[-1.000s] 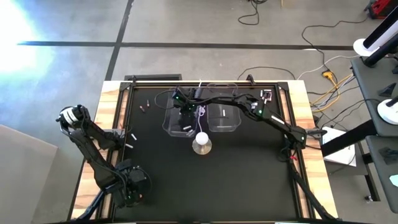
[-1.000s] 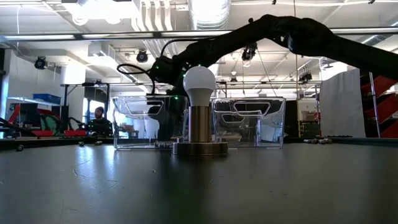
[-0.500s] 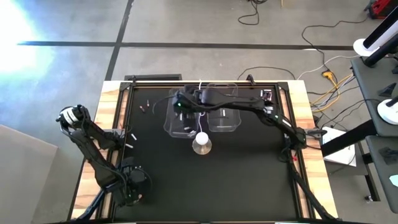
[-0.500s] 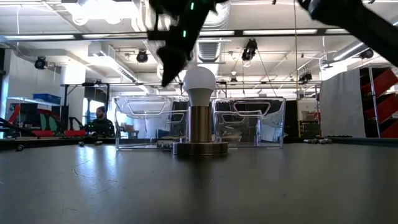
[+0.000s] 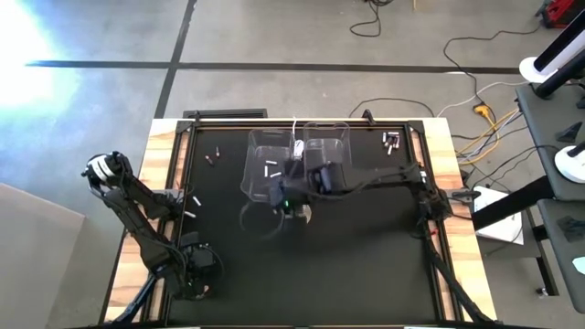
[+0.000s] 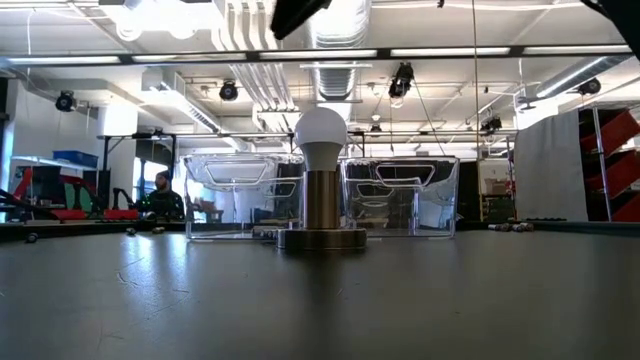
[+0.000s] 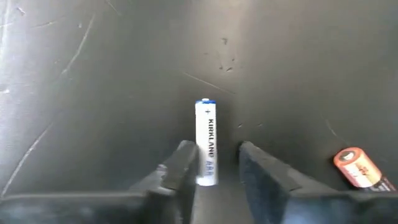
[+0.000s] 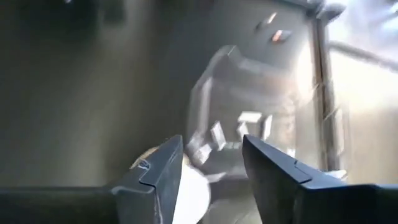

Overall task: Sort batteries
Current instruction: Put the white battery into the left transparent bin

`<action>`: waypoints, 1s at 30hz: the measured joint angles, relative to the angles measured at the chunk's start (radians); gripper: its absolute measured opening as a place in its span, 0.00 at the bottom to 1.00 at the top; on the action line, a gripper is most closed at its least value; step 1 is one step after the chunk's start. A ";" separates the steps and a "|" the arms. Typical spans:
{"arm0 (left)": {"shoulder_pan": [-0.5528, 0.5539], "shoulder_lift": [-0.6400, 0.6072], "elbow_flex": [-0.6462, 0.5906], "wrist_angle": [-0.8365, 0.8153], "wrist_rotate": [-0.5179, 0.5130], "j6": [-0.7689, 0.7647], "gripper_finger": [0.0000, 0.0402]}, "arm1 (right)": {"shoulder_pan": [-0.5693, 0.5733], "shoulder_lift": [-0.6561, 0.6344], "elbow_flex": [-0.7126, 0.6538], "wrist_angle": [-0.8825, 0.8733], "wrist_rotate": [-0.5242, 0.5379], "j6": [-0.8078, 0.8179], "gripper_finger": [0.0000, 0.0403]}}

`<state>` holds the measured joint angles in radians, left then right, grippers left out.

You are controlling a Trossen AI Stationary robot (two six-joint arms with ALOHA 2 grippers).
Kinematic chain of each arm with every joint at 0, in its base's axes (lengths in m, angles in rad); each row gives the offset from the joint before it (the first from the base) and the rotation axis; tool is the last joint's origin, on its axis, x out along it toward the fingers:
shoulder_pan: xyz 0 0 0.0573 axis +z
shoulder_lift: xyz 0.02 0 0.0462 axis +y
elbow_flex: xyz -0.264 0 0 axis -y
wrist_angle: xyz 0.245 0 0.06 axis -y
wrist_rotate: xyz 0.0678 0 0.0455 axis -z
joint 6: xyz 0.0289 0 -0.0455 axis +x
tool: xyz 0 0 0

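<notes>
White battery [image 7: 206, 144] lies on the black tabletop [image 7: 124, 93] between the left hand's [image 7: 213, 163] fingers [image 7: 181, 167], printed label readable, plus end pointing away; fingers stand narrow around it, contact unclear, not lifted. Second battery, dark with reddish end [image 7: 356, 168], lies off to one side, only in the left wrist view. High view shows none of this: left hand [image 5: 187, 274] sits low at the near left corner, cells hidden under it. It does show loose batteries [image 5: 391, 141] at the far right, more at far left [image 5: 213, 155], and several white cells [image 5: 271, 172] inside the left clear bin [image 5: 259, 139]. Right hand [image 5: 285, 199] hangs blurred over the white bulb stand [image 6: 320, 180] before the bins, empty, fingers [image 8: 273, 174] parted partway. Low view cuts the right arm off at the top edge; both bins [image 6: 400, 190] stand behind the stand. A person [image 6: 160, 190] sits far back.
</notes>
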<state>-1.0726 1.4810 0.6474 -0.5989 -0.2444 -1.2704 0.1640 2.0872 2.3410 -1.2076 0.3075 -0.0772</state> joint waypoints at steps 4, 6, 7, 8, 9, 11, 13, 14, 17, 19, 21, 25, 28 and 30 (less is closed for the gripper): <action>-0.002 -0.001 -0.024 0.015 -0.023 -0.032 0.05 | 0.079 0.007 -0.120 0.000 0.077 0.093 0.33; -0.006 -0.001 -0.029 0.023 -0.051 -0.039 0.03 | 0.121 0.009 -0.212 0.038 0.120 0.146 0.30; -0.007 0.000 -0.029 0.028 -0.067 -0.036 0.04 | 0.143 0.009 -0.259 0.057 0.134 0.180 0.29; -0.008 0.001 -0.030 0.034 -0.081 -0.029 0.05 | 0.164 0.009 -0.310 0.087 0.139 0.217 0.28; -0.008 0.003 -0.028 0.039 -0.095 -0.018 0.06 | 0.186 0.009 -0.362 0.135 0.140 0.254 0.27; -0.008 0.004 -0.018 0.041 -0.117 0.000 0.05 | 0.236 0.009 -0.467 0.257 0.141 0.324 0.25; -0.007 0.007 0.001 0.033 -0.139 0.020 0.04 | 0.293 0.010 -0.563 0.402 0.140 0.370 0.24; -0.006 0.008 0.012 0.030 -0.160 0.031 0.03 | 0.321 0.010 -0.603 0.478 0.140 0.379 0.24; 0.003 -0.002 0.071 0.031 -0.245 0.077 0.03 | 0.392 0.010 -0.695 0.708 0.154 0.392 0.23; 0.019 -0.017 0.111 0.016 -0.301 0.117 0.02 | 0.427 0.010 -0.749 0.859 0.200 0.393 0.23; 0.043 -0.038 0.151 0.014 -0.364 0.170 0.02 | 0.451 0.010 -0.812 1.027 0.270 0.403 0.24; 0.099 -0.085 0.235 0.017 -0.501 0.298 0.02 | 0.496 0.010 -0.991 1.436 0.419 0.400 0.27; 0.172 -0.123 0.301 0.009 -0.550 0.425 0.02 | 0.514 0.010 -1.107 1.626 0.453 0.361 0.31; 0.262 -0.146 0.354 -0.052 -0.547 0.510 0.02 | 0.514 0.002 -1.160 1.646 0.452 0.356 0.33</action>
<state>-0.8111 1.3353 1.0013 -0.6505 -0.7916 -0.7608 0.6776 2.0893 1.1814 0.4385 0.7597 0.2789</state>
